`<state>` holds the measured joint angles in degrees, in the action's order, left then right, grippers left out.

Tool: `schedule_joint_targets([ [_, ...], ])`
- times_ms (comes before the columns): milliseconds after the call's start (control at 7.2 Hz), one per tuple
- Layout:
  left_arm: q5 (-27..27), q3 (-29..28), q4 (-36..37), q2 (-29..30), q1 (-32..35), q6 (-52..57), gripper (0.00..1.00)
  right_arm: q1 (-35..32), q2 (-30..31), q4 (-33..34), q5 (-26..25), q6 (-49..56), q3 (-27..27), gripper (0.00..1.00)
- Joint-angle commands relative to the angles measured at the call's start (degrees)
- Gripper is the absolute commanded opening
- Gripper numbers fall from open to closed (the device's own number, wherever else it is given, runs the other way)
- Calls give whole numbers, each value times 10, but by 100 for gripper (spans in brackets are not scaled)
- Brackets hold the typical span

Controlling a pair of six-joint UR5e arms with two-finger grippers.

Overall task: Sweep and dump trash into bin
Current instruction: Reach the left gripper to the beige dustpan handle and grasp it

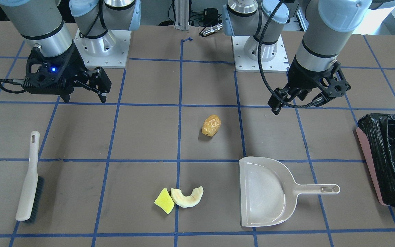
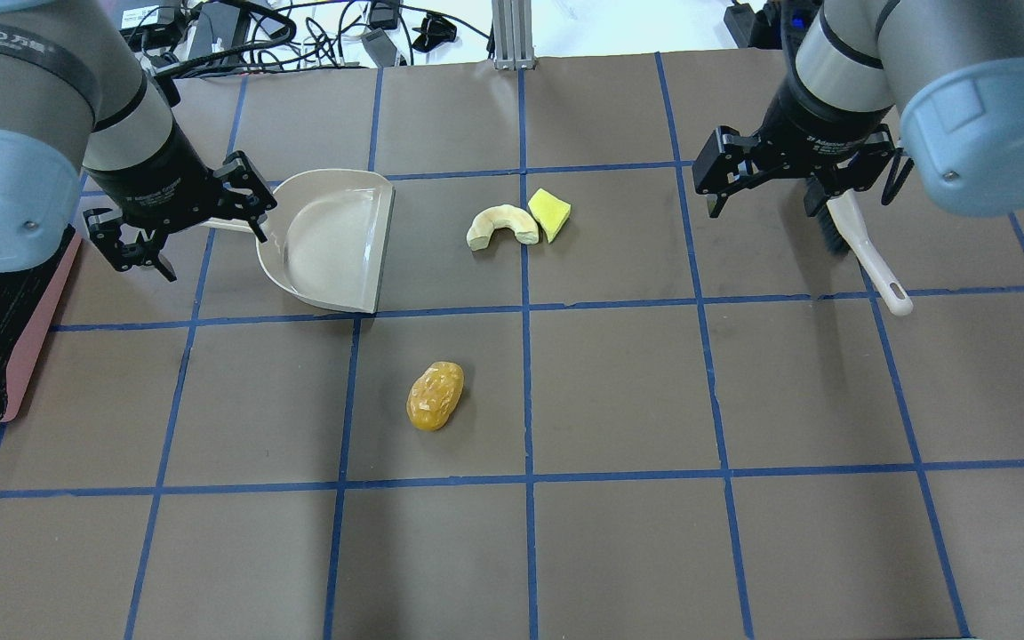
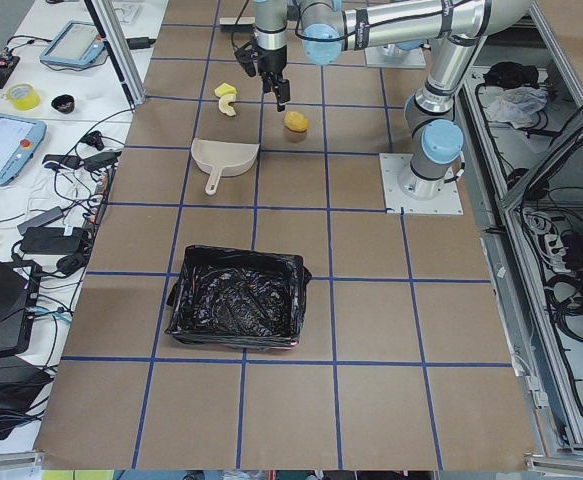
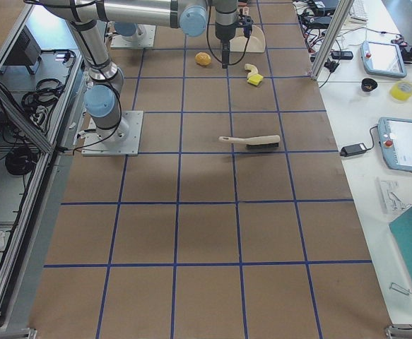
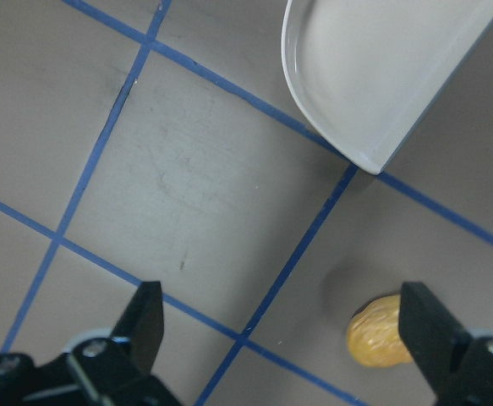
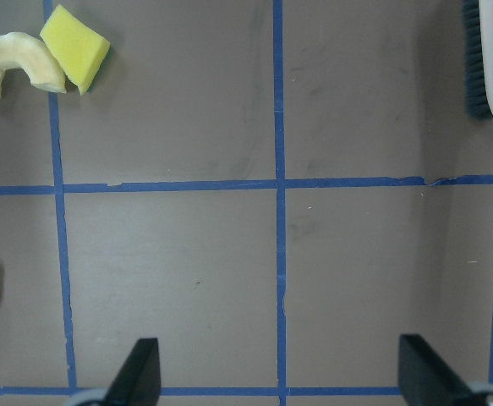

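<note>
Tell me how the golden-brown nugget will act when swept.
The nugget looks rounded and oval, so it will probably roll or veer rather than slide straight. Its glossy, lumpy skin suggests it may wobble unevenly.

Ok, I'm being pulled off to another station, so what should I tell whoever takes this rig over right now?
Left gripper: open, empty, above the table by the dustpan.
Right gripper: open, empty, above the table near the brush.
Both tools lie on the table, ungrasped.
Trash unswept: yellow wedge against the rind slice; nugget apart, nearer the robot.
Bin stands at the robot's left table end.
Done: nothing.
Left: pick up both tools, sweep all three scraps into the dustpan, dump into the bin.
</note>
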<state>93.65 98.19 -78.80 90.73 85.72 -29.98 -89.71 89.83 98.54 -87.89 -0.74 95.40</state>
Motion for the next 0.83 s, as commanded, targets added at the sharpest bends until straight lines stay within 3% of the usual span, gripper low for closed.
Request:
schedule_joint_targets([
  [0, -35, 2, 54, 26, -12, -148, 100, 2, -1, 1, 0, 3, 2, 100],
  [139, -60, 1, 54, 36, -27, -182, 100, 3, -1, 5, 0, 5, 5, 100],
  [417, -57, 2, 62, 44, -55, -178, 100, 9, 5, 8, -3, 5, 4, 100],
  [556, -52, 2, 61, 60, -61, -183, 100, 31, 3, 7, -3, 11, 5, 100],
  [694, -46, -1, 62, 86, -68, -214, 100, 76, 0, 3, -3, 85, 9, 100],
])
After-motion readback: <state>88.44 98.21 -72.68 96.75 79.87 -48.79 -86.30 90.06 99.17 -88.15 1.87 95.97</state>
